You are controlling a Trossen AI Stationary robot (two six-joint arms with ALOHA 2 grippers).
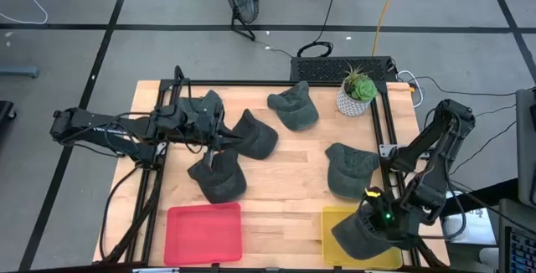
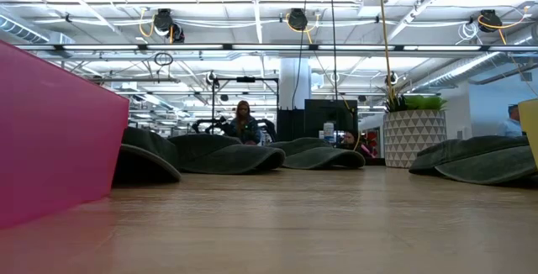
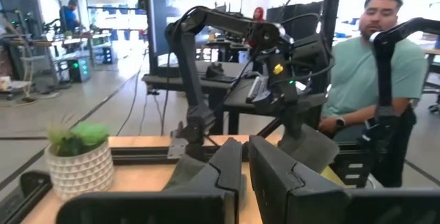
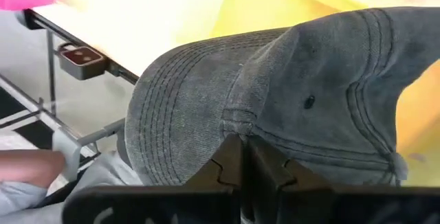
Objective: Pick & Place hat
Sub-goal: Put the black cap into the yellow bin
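Several dark grey hats lie on the wooden table: one (image 1: 293, 107) at the far middle, one (image 1: 256, 136) left of centre, one (image 1: 219, 178) nearer the front, one (image 1: 350, 169) at the right. A further hat (image 1: 360, 235) hangs over the yellow tray (image 1: 335, 216) at the near right, with my right gripper (image 1: 374, 223) shut on it. My left gripper (image 1: 224, 132) stands level above the left hats, its fingers (image 3: 223, 176) close together with nothing seen between them. My right gripper pinches the hat between its two fingers at the seam where the brim meets the crown (image 4: 237, 124). The fingers slant down onto it from above. The hat is lifted clear; its brim (image 4: 179, 107) and crown (image 4: 330, 93) spread out beyond the fingers, above the yellow tray (image 4: 275, 11).
A red tray (image 1: 203, 233) sits at the near left. A potted plant (image 1: 358, 95) stands at the far right corner. Black frame rails (image 1: 385, 131) run along the table's sides. A person (image 3: 375, 66) sits beyond the table's right side.
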